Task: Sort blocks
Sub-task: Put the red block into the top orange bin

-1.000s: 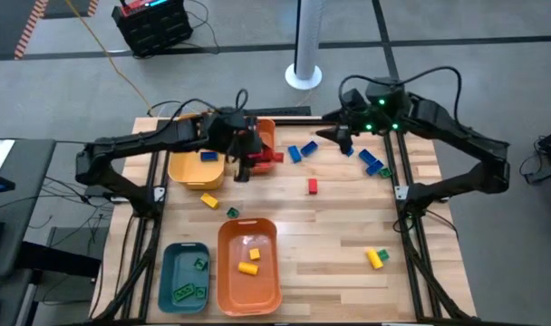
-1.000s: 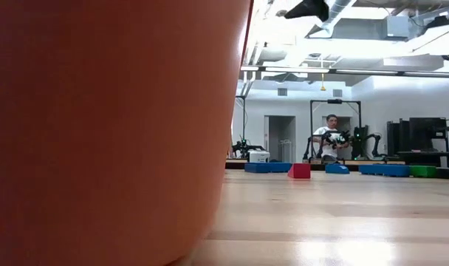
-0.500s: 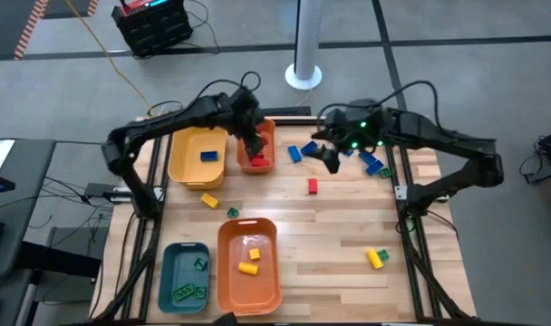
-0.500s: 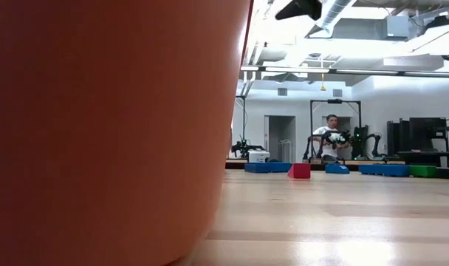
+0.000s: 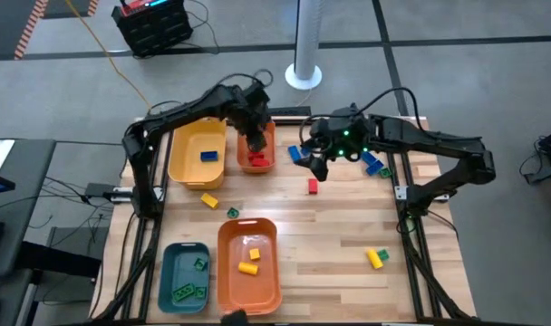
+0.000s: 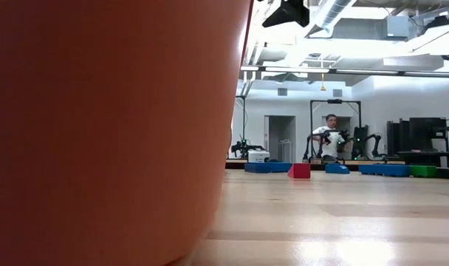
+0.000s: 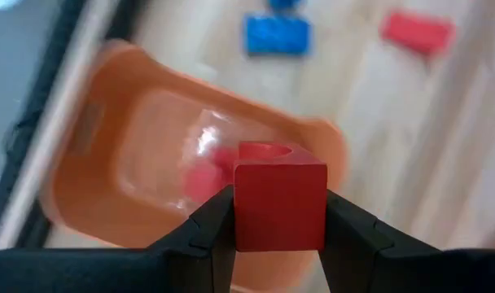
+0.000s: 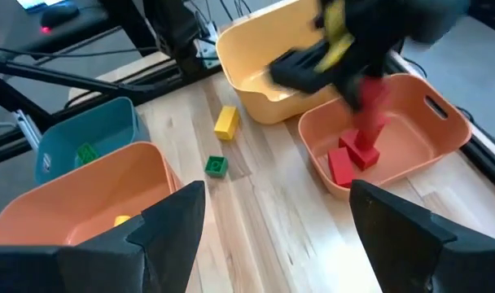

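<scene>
The left end effector (image 5: 255,142) hangs over the small orange bin (image 5: 256,147) at the far side of the table (image 5: 348,226). From overhead its load is hidden by the arm. The left wrist view settles it: both fingers (image 7: 207,232) are clamped on a red block (image 7: 279,205), with the small orange bin (image 7: 93,179) under it and red blocks (image 7: 203,172) blurred on the bin's floor. The right wrist view shows the same held block (image 8: 373,98) from the side, above two red blocks (image 8: 352,159) lying in that bin.

The right end effector (image 5: 315,166) hovers beside the small orange bin, fingers (image 8: 170,220) spread wide with nothing between them. A loose red block (image 5: 313,186) lies close to it, and the nearest blue blocks (image 5: 373,164) lie closer to the bin.

The low view is mostly filled by the wall of a large orange bin (image 6: 114,125); past it show that red block (image 6: 299,171), blue blocks (image 6: 267,167) and a person (image 6: 329,140) across the room.
</scene>
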